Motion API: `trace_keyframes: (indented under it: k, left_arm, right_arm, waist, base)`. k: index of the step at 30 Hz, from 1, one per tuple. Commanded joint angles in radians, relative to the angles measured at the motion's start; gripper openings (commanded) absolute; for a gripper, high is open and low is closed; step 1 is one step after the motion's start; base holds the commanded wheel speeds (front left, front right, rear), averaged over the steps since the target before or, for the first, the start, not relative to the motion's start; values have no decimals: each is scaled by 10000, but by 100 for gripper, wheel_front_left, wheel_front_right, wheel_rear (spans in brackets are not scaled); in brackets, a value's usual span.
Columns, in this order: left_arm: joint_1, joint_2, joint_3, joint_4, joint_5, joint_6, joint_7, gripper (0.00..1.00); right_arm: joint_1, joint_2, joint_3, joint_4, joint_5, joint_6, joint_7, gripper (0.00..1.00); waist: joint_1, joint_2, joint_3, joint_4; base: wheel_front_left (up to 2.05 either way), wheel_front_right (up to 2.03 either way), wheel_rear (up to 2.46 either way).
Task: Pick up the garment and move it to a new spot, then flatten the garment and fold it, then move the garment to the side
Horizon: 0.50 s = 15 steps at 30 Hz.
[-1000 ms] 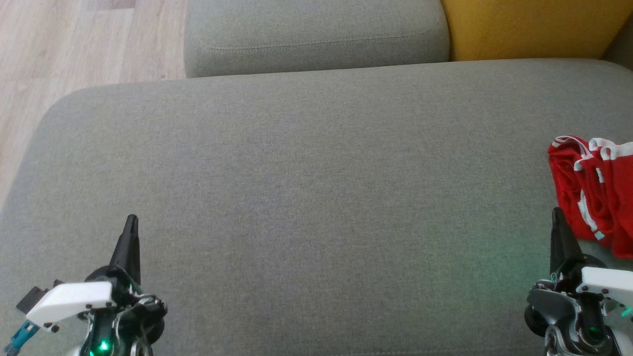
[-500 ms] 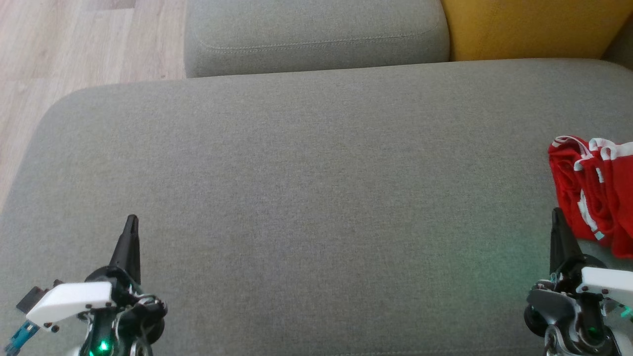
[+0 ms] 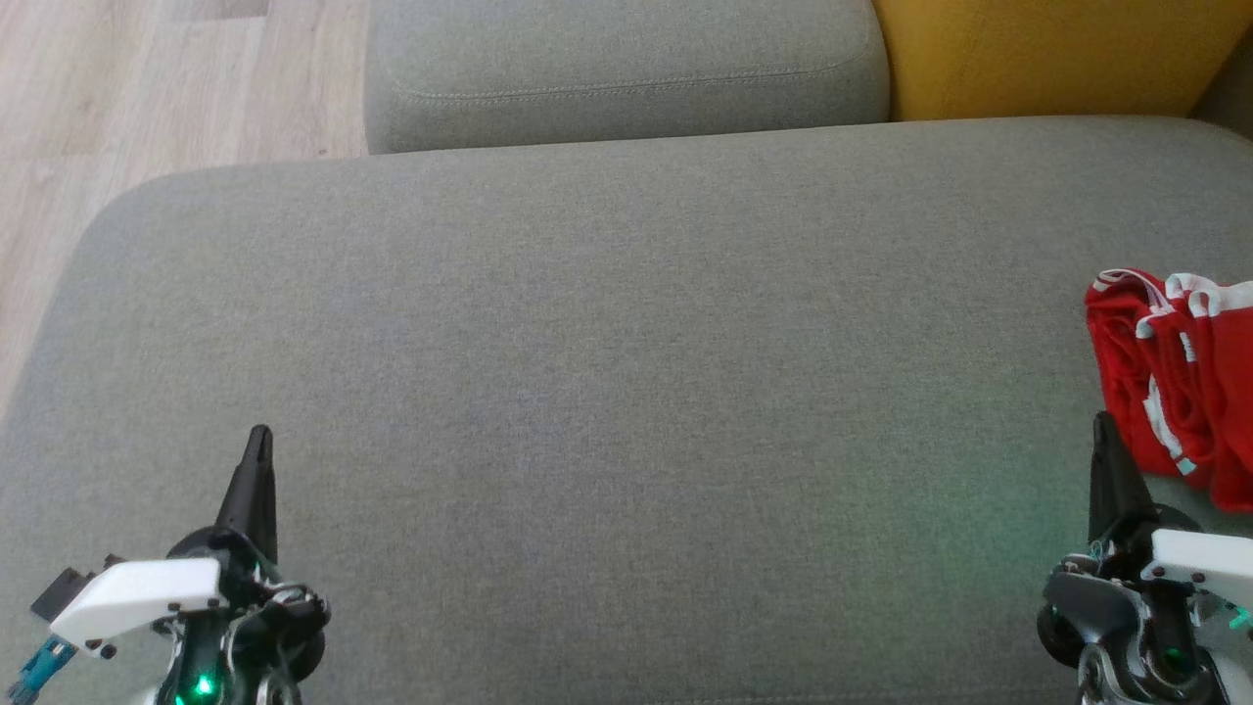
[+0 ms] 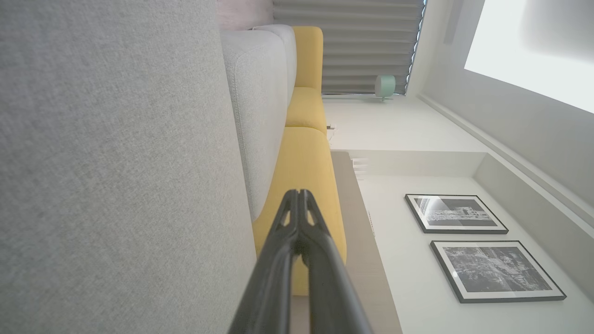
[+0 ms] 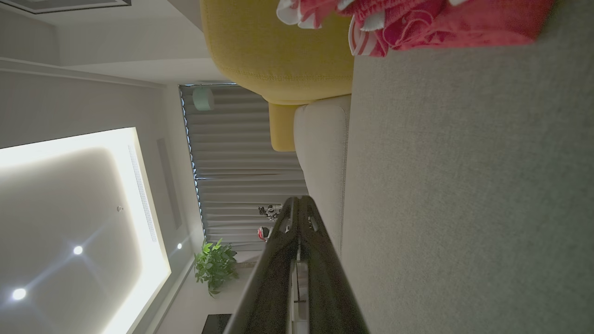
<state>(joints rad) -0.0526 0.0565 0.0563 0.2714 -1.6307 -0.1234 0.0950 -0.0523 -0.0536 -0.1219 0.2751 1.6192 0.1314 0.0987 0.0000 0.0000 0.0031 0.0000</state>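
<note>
The garment [image 3: 1180, 377], bright red shorts with white trim, lies folded at the far right edge of the grey sofa seat [image 3: 626, 392]. In the right wrist view the garment [image 5: 417, 23] shows at the top, on the seat. My right gripper [image 3: 1103, 431] is shut and empty at the lower right, its tip close beside the garment's near left edge; whether they touch is unclear. My left gripper [image 3: 259, 443] is shut and empty at the lower left, far from the garment. Both wrist views show closed fingers: left gripper [image 4: 298, 197], right gripper [image 5: 299, 204].
A grey back cushion [image 3: 626, 69] and a yellow cushion [image 3: 1057, 54] stand behind the seat. Wooden floor [image 3: 117, 108] lies off the seat's left edge. The seat spreads wide between the two grippers.
</note>
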Motion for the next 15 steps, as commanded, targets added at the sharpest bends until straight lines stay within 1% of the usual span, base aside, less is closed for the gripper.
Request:
trace_keyframes:
  k: [1, 15]
  left_arm:
    - [-539, 61, 408, -269, 83, -73, 48, 0]
    - [-542, 39, 439, -268, 109, -73, 73, 0]
  right_arm:
    - [-546, -46, 185, -309, -20, -7, 62, 0]
    - [-548, -31, 164, -307, -38, -7, 79, 0]
  waist:
    - [0, 0, 0, 0]
    - [0, 0, 0, 0]
  base:
    - [0, 0, 0]
    - [0, 0, 0]
